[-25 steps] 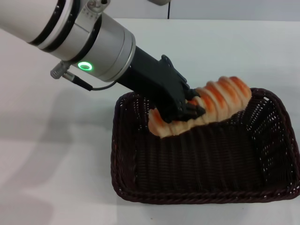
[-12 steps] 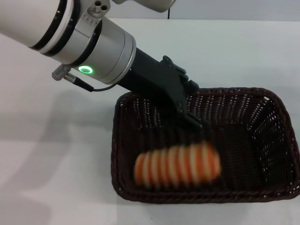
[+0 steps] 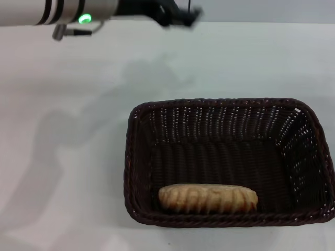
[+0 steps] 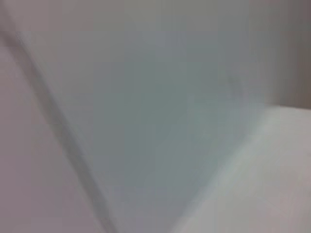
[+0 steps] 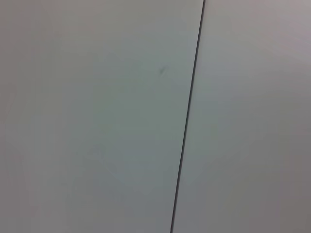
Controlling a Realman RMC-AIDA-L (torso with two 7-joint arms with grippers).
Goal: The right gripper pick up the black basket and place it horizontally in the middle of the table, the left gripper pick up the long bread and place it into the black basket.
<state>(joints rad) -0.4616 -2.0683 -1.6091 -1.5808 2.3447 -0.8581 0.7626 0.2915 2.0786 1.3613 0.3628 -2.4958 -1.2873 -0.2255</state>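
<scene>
Left gripper (image 3: 180,13) is showing at the top edge of the head view, above the table (image 3: 63,130); finger state: cannot tell. Long bread (image 3: 208,198) is lying flat inside the black basket (image 3: 137,157), against its near wall, lower centre-right.

The left end effector (image 3: 178,14) is blurred and cut off by the top edge of the head view, fingers unreadable. The black basket (image 3: 137,157) runs past the right edge. The left wrist view is all blur.
</scene>
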